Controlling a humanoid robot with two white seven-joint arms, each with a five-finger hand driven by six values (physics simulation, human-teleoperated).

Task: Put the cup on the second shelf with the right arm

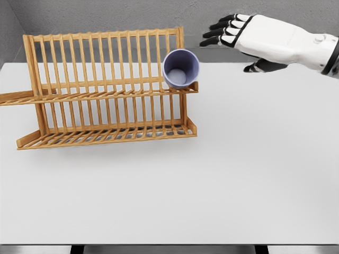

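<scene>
1. On the left I see the wooden dish rack with two slatted shelves (106,95). It stands on the flat white counter (212,185). Its long side runs left to right, and its top shelf pokes out past the left edge of the picture.

2. At the right end of that top shelf sits the small round blue-purple cup (181,69). It stands upright on its base, with its open mouth facing me. It touches the shelf and stands in front of the upright slats.

3. Further right is my white right hand with black fingertips (254,38). It hangs in the air near the cup but not touching it. The fingers (220,32) are spread loose and hold nothing.

4. I think the putting step is done, because the cup rests on the second shelf by itself.

5. Next I would pull my right arm away to the right, slowly, so I do not bump the cup. It looks like it could be knocked over.

6. I cannot see my left arm.
</scene>
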